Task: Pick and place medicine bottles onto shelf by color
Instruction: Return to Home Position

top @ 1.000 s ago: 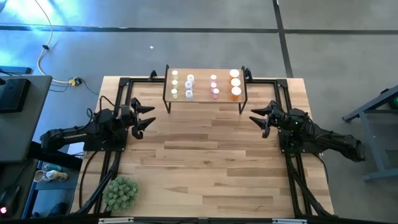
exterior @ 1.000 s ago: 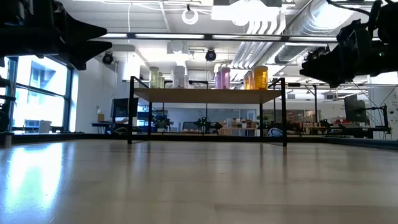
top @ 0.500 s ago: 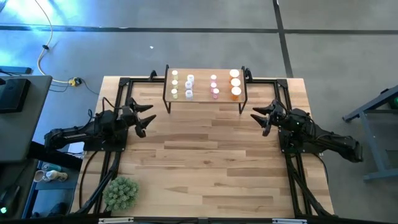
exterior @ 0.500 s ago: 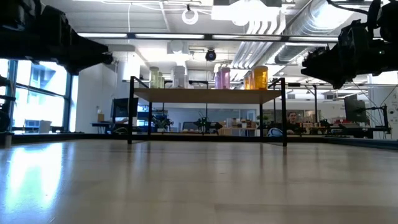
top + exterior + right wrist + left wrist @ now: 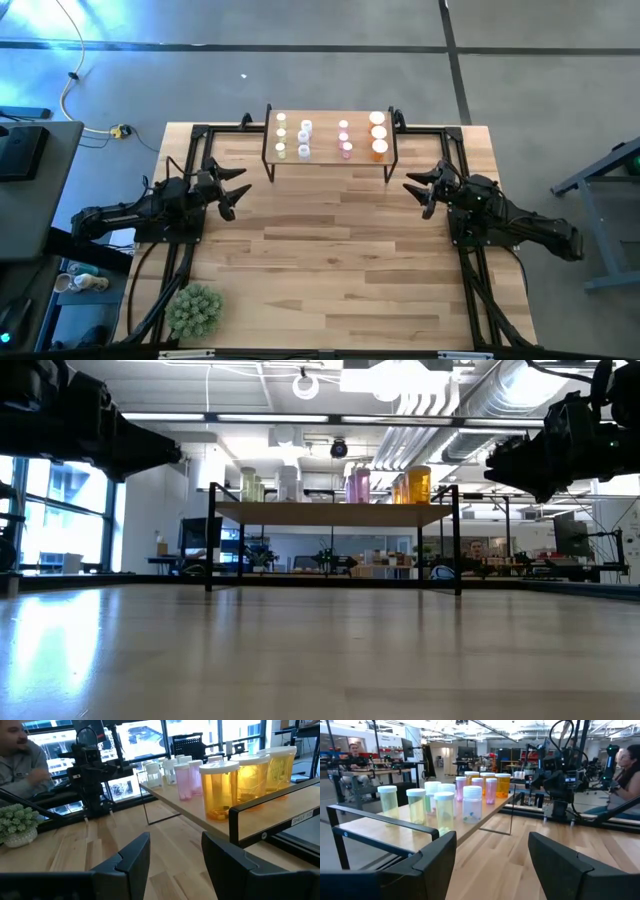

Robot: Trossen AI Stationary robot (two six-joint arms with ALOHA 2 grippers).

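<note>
The shelf [image 5: 330, 158] stands at the table's far middle on its thin black legs. The medicine bottles stand upright on its wood top in columns by colour: yellow-green [image 5: 281, 135], pale lavender [image 5: 304, 137], pink [image 5: 344, 138], orange [image 5: 378, 135]. They also show in the low view [image 5: 358, 484] and in both wrist views [image 5: 471, 804] [image 5: 220, 790]. My left gripper [image 5: 238, 192] hovers open and empty at the shelf's left. My right gripper [image 5: 412, 196] hovers open and empty at the shelf's right. Both point toward the shelf [image 5: 490, 865] [image 5: 175, 855].
A spiky green plant [image 5: 194, 308] sits at the table's near left corner. Black frame rails [image 5: 470, 270] run along the table's left and right sides. Bare wood table [image 5: 330, 260] lies between the arms and the near edge. People show in the room beyond.
My left gripper has shifted a little and turned about its wrist, staying open beside the shelf's left end. The bottles and the shelf have stayed where they were.
</note>
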